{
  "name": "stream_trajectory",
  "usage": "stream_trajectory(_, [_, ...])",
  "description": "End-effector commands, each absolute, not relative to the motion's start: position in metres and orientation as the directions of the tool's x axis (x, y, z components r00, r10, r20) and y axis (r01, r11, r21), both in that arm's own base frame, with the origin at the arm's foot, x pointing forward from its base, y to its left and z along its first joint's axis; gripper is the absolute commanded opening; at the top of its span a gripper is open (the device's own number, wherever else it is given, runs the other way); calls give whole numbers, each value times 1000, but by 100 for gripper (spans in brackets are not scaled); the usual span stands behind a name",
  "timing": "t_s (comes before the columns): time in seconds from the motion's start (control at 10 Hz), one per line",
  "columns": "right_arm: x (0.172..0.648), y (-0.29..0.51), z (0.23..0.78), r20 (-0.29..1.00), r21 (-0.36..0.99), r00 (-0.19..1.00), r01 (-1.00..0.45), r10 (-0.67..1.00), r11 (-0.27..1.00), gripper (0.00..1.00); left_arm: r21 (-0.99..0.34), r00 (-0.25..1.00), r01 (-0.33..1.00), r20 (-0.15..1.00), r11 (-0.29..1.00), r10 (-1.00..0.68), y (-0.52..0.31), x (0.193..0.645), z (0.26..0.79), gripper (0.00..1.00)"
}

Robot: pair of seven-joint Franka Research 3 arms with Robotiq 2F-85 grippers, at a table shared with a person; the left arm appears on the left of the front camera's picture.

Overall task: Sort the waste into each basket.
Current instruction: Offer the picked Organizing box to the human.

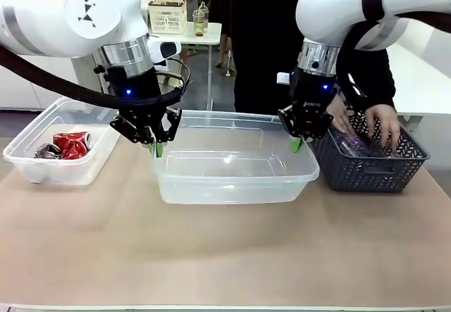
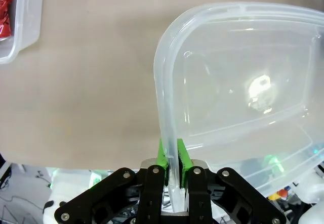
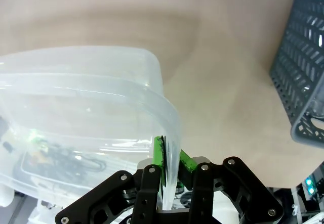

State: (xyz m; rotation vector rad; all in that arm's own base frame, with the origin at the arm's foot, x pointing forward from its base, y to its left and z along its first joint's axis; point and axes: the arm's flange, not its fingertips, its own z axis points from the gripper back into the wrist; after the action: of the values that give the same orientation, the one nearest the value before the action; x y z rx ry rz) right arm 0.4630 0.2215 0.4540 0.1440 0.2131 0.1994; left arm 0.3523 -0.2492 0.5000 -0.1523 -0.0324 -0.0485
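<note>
Left wrist view: clamped by left pincer (image 2: pixel 172 157) on thin tub (image 2: pixel 167 67) rim; likewise by right pincer (image 3: pixel 171 159) on opposite rim. Hold both grips level, move in step, avoid twisting. Tub mid-desk (image 1: pixel 225 256); cans (image 1: pixel 70 145) in side tub (image 1: pixel 28 160); steer clear of basket (image 1: pixel 366 171) and person's hand (image 1: pixel 384 125).
</note>
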Motion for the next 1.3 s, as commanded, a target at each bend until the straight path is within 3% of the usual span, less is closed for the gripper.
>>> stream_trajectory(0.0, [459, 226, 458, -184, 166, 958, -190, 219, 968, 5, -175, 998, 50, 39, 983, -44, -255, 348, 499, 8])
stream_trajectory(1.2, [459, 226, 458, -184, 166, 958, -190, 219, 968, 5, -175, 998, 50, 39, 983, -44, -255, 348, 499, 8])
